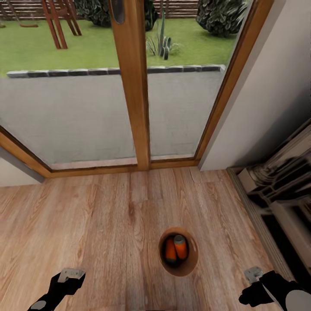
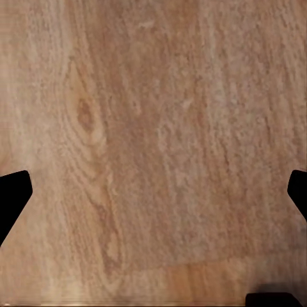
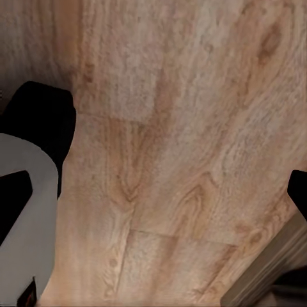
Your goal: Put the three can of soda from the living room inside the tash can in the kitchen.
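The trash can (image 1: 190, 262), a small round bucket with a tan-brown inside, stands on the wood floor in the head view, between my two arms and a little ahead of them. Two orange soda cans lie inside it side by side, one (image 1: 170, 251) to the left and the other (image 1: 181, 247) showing its silvery top. The dark blue can is out of view. My left gripper (image 1: 65, 280) (image 2: 153, 195) hangs open over bare floor to the can's left. My right gripper (image 1: 255, 286) (image 3: 153, 192) is open over the floor to its right. Neither holds anything.
Wood-framed glass doors (image 1: 134, 86) stand straight ahead, with a paved terrace and lawn beyond. A white wall (image 1: 259, 108) runs along the right. A dark moulded surround (image 1: 285, 190) juts out at the right edge. Warm wood floor (image 1: 86, 224) stretches to the left.
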{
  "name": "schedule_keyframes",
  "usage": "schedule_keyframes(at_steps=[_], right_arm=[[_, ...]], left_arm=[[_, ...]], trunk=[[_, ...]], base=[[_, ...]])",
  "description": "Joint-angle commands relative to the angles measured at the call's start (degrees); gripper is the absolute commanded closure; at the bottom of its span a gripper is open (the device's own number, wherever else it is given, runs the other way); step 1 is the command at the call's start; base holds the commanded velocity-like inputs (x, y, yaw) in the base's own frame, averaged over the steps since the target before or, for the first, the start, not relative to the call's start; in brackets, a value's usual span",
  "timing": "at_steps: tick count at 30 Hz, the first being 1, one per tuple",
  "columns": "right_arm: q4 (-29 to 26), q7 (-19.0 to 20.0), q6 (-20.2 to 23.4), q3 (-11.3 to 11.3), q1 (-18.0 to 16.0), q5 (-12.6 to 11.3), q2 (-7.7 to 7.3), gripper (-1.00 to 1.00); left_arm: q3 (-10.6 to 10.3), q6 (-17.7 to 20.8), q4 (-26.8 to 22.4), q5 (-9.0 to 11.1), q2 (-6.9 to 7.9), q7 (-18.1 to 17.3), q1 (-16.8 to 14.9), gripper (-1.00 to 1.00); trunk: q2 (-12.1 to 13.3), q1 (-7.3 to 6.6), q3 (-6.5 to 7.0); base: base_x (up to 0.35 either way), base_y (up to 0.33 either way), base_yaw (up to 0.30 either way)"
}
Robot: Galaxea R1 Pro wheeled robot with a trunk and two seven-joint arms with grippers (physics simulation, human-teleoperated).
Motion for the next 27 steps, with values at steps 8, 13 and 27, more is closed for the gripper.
schedule_keyframes(at_steps=[8, 13, 27], right_arm=[[2.67, -1.41, -8.2, -2.3, 7.68, -3.93, 0.97, -1.0], [7.13, -5.49, -14.64, -3.0, 9.37, -6.22, 1.31, -1.0], [8.81, -9.06, -24.03, -3.42, 19.88, -11.37, 1.46, -1.0]], left_arm=[[0.74, -3.64, 7.38, 4.87, 0.34, 0.92, 4.42, -1.0], [1.23, -3.5, 8.04, 8.19, 0.4, 2.48, 9.67, -1.0], [1.47, -3.26, 10.53, 9.29, 0.37, 3.84, 21.93, -1.0]], trunk=[[3.22, -1.76, 1.44], [5.23, -2.86, 2.34], [10.84, -5.94, 4.86]], base=[[0.0, 0.0, 0.0], [0.0, 0.0, 0.0], [0.0, 0.0, 0.0]])
